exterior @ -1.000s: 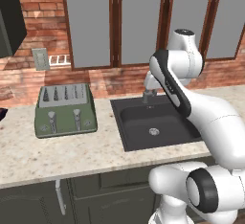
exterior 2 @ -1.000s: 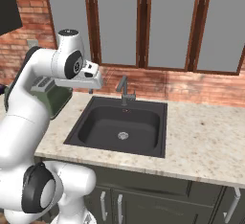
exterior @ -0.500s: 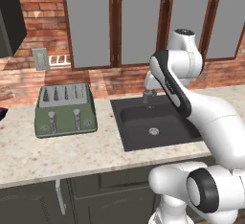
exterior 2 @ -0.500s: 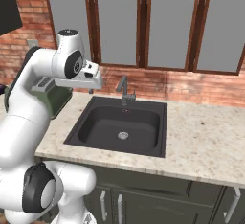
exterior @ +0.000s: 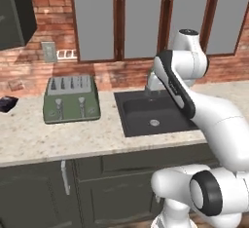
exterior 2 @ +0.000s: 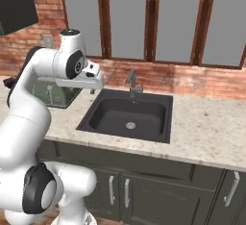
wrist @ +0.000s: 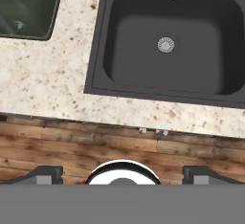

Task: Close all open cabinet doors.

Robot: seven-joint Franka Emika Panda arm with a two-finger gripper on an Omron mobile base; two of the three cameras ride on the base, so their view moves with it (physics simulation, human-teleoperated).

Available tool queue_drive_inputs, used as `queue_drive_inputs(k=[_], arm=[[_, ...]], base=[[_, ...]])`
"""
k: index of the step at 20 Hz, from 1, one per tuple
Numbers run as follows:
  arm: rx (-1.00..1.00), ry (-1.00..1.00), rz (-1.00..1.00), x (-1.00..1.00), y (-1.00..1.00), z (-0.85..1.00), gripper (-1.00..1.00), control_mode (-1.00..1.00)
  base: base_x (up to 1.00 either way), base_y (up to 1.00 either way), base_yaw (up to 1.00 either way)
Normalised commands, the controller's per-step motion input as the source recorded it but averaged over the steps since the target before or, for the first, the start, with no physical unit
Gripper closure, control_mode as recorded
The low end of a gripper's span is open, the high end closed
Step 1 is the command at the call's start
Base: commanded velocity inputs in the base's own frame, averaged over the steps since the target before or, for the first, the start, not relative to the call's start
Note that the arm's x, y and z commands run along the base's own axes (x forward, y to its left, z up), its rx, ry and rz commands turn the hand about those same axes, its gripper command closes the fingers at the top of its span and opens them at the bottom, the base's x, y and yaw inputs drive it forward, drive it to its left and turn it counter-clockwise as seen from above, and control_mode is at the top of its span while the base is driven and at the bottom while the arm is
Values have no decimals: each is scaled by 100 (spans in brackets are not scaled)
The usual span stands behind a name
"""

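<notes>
Jaws spread wide over speckled counter [wrist: 52, 82], black sink [wrist: 172, 46]

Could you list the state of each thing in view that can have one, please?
cabinet door: shut, upper left, on the dark wall cabinet.
gripper: open, holding nothing, above the counter edge.
sink: dry, nothing in it.
faucet: no water running.
toaster: slots empty, levers up.
base cabinet doors: shut.
glass panes: shut.
</notes>
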Motion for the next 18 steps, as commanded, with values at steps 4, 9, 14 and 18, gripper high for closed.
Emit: queue_drive_inputs(k=[4,9,14,18], arm=[[0,0,0,0,0,0,-100,100],[0,0,0,0,0,0,-100,100],[0,0,0,0,0,0,-100,100],[0,0,0,0,0,0,-100,100]], base=[[-17,0,76],[-4,0,100],[-4,0,100],[-2,0,100]])
